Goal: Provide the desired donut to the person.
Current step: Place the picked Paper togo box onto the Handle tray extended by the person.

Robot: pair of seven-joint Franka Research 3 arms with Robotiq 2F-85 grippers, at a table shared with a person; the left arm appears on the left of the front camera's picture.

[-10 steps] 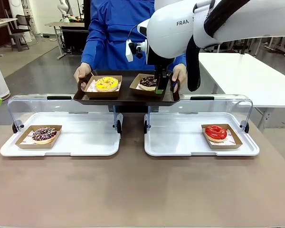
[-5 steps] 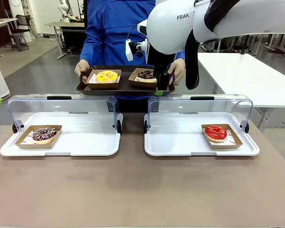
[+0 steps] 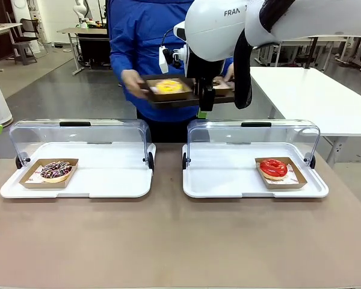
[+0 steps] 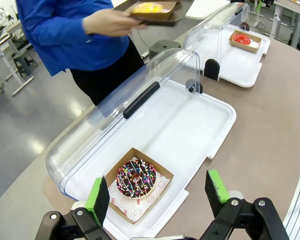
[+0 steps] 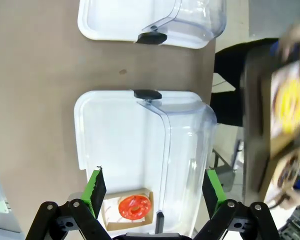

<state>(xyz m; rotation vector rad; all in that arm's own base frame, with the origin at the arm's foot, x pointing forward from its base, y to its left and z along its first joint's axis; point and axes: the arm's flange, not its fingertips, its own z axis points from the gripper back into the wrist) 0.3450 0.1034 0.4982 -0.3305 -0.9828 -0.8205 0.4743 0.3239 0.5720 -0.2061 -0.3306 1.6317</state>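
The right tool (image 5: 152, 197) is seen with its green-padded fingers set wide apart and nothing between them; in the front view it (image 3: 206, 96) hangs raised beyond the right white tray (image 3: 195, 180), in front of the dark tray (image 3: 168, 101) carried by the person (image 3: 144, 36). The left tool (image 4: 157, 197) is likewise spread wide and empty, hovering off the outer end of the left white tray (image 4: 210, 120).

The dark tray is held at chest height by the person, beyond the right white tray. On it a yellow donut (image 3: 168, 86) in a brown paper box is visible, and a chocolate donut (image 5: 288, 168) in a second box beside it (blurred in the right wrist view). One hand (image 3: 131, 81) is gripping the tray's end.

On the left white tray a sprinkled chocolate donut (image 3: 56, 170) is lying in its box at the outer end. A red glazed donut (image 3: 273, 168) is boxed on the right white tray, toward its outer end. Both clear lids (image 3: 78, 135) are swung open behind the trays. Both white trays rest on the brown bench (image 3: 180, 241).
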